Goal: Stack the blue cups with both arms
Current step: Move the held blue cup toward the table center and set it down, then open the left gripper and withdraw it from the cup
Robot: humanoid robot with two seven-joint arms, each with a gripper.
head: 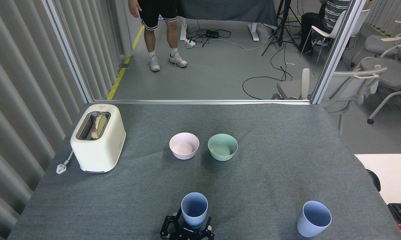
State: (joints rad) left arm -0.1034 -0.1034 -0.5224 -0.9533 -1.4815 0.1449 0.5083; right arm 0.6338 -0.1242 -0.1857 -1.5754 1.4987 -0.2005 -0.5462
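One blue cup [194, 208] stands upright at the table's near edge, just left of centre. My left gripper [187, 230] comes up from the bottom edge and is shut on this cup's lower part, its black fingers [168, 226] flanking the base, which they hide. The second blue cup [313, 218] stands upright and alone at the near right of the table, well away from the gripper. My right gripper is out of view.
A pink bowl [184, 145] and a mint-green bowl [222, 147] sit side by side mid-table. A cream toaster [98, 137] holding bread stands at the left. Beyond the table's far edge a person's legs [160, 36] stand on the floor, with chairs at the right.
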